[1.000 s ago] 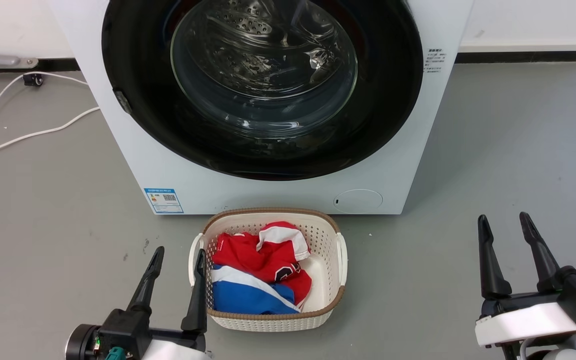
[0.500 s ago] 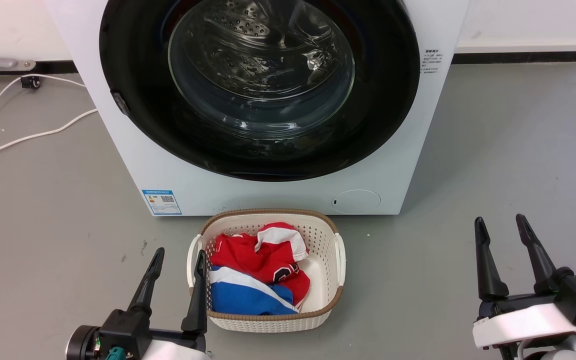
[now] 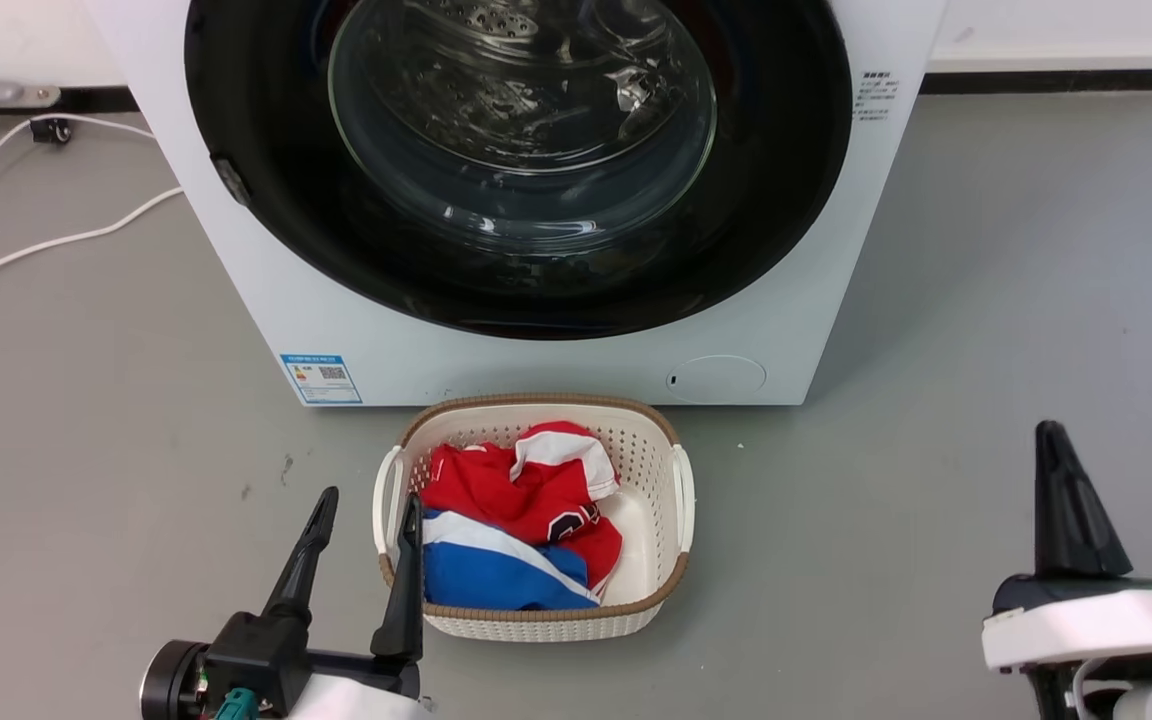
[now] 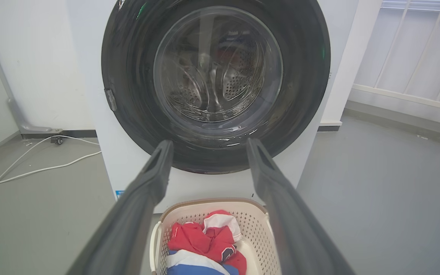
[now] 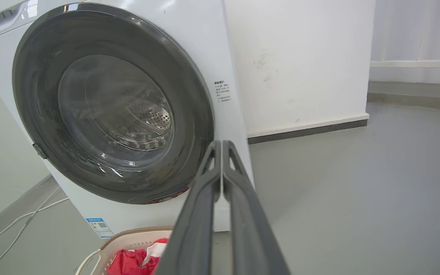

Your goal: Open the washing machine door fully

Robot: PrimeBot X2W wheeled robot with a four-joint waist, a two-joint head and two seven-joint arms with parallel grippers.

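Note:
The washing machine (image 3: 536, 365) is a white box straight ahead of me. Its washing machine door (image 3: 521, 120), a glossy black ring around a clear glass bowl, lies flush against the front, with a small grey latch (image 3: 228, 180) on its left edge. My left gripper (image 3: 369, 498) hovers open and empty at the lower left, beside the basket and well short of the door (image 4: 216, 80). At the lower right my right gripper (image 3: 1052, 432) is shut on nothing, far from the door (image 5: 113, 103). In its wrist view the right gripper (image 5: 220, 143) has its fingers pressed together.
A cream basket (image 3: 681, 490) holding red, white and blue clothes stands on the grey floor right below the machine's front. White cables (image 3: 36, 245) trail across the floor to the left. Open floor lies to the right, up to the wall's baseboard.
My right gripper has gone from open to shut, and its two fingers now show as one. The head camera has shifted a little. The left gripper and the door stay as they were.

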